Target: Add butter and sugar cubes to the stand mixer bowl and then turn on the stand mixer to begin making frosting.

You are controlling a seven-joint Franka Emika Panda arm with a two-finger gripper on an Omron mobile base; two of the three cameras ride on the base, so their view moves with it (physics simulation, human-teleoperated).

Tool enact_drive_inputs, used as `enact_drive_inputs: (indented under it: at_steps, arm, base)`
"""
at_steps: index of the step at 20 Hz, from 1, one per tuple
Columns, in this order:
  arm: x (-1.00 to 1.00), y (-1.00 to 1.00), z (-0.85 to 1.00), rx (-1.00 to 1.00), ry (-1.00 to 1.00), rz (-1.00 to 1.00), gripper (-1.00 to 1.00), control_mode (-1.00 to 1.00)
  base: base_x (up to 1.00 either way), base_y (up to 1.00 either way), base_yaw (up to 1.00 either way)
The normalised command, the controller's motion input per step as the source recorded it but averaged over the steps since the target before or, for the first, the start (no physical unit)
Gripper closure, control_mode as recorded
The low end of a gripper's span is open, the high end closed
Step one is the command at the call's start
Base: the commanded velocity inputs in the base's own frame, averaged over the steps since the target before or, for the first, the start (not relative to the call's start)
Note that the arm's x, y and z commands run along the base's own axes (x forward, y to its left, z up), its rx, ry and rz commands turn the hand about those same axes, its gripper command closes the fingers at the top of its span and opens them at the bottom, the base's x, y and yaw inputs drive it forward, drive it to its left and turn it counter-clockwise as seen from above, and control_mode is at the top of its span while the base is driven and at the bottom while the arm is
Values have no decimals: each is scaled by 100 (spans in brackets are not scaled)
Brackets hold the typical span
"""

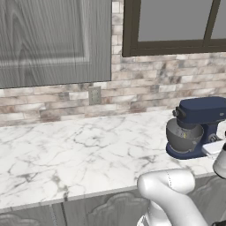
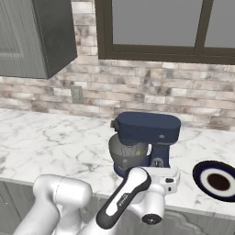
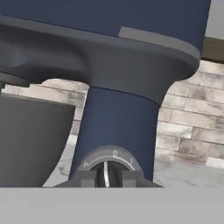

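The navy-blue stand mixer [image 1: 198, 115] [image 2: 148, 127] stands on the marble counter, head down over its grey metal bowl [image 1: 182, 137] [image 2: 126, 156] [image 3: 30, 140]. In the hand view the mixer's blue column [image 3: 118, 127] is very close, with its speed dial [image 3: 108, 161] at the foot. My gripper [image 3: 108, 178] is pressed up to that dial, one dark fingertip [image 3: 87, 179] on each side of the small knob and close against it. My white hand [image 2: 158, 178] [image 1: 215, 148] sits right at the mixer's base. Sugar cubes are hidden; the bowl's inside is partly visible, with yellow butter showing in it.
A navy-rimmed plate [image 2: 215, 180] lies on the counter right of the mixer. A wall outlet [image 1: 94, 95] [image 2: 76, 95] is set in the brick backsplash. A grey cabinet [image 1: 53, 39] hangs upper left, a dark-framed window [image 2: 165, 27] above the mixer. Bare marble [image 1: 66, 150] stretches left.
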Motion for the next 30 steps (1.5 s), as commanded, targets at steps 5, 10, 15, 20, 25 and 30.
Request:
enact_drive_inputs:
  at_steps: [5,10,15,20,25,30]
  arm:
    - [0,1,0,31,6,-6,100,-100]
    - [0,0,0,32,7,-5,100,-100]
    - [0,4,0,32,7,-5,100,-100]
    - [0,13,0,30,8,-5,100,-100]
    - [0,16,0,30,7,-4,100,-100]
    - [0,17,0,29,7,-2,100,-100]
  base:
    - [0,0,0]
    - [0,0,0]
    - [0,0,0]
    - [0,0,0]
    - [0,0,0]
    - [0,0,0]
